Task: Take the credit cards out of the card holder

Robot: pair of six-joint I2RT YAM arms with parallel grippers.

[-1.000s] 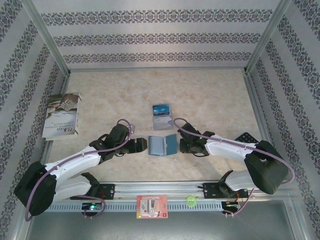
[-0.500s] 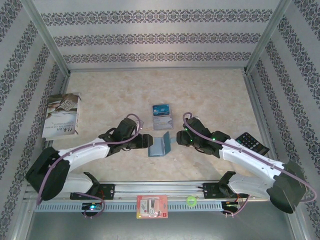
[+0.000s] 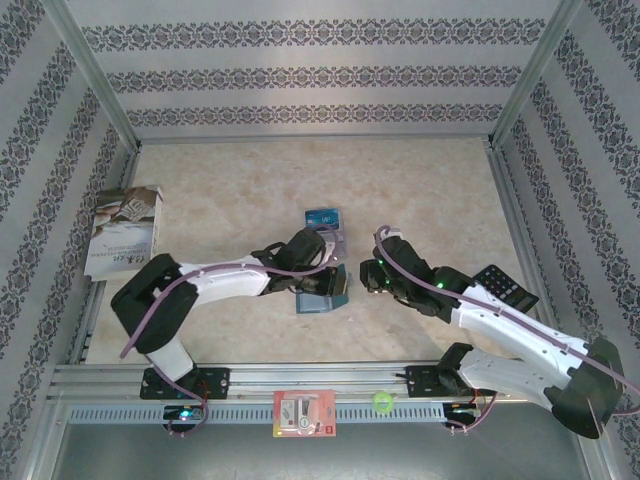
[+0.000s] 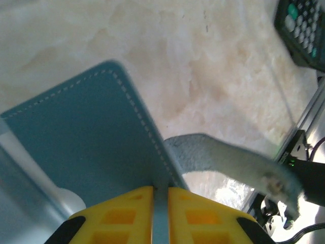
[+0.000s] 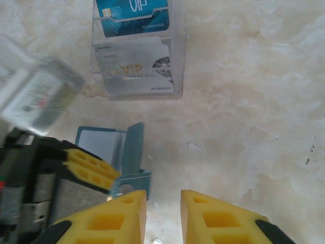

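The teal card holder [image 4: 86, 147] sits half open near the middle of the tabletop [image 3: 420, 190], closer to its near edge. One flap is between the yellow fingers of the left gripper [image 4: 160, 195], which is still closing on the stitched edge. Just beyond it, toward the far edge, the credit cards [image 5: 134, 68] lie in a clear sleeve, a blue card above a pale one. The right gripper [image 5: 164, 201] hovers just beside the holder's right side, its jaws a narrow gap apart with nothing between them but bare marble. A pale panel shows in the holder's inner pocket; whether that is a card left inside cannot be told. The step in hand looks to be bracing the holder so its pockets can be worked. It would go best with the left grip firm on the flap and no dragging across the tabletop. The right gripper should come in low, take any card by its exposed edge and draw it along the pocket rather than upward. A calculator [image 3: 505, 285] by the right edge and a book [image 3: 123, 232] by the left lie well apart.
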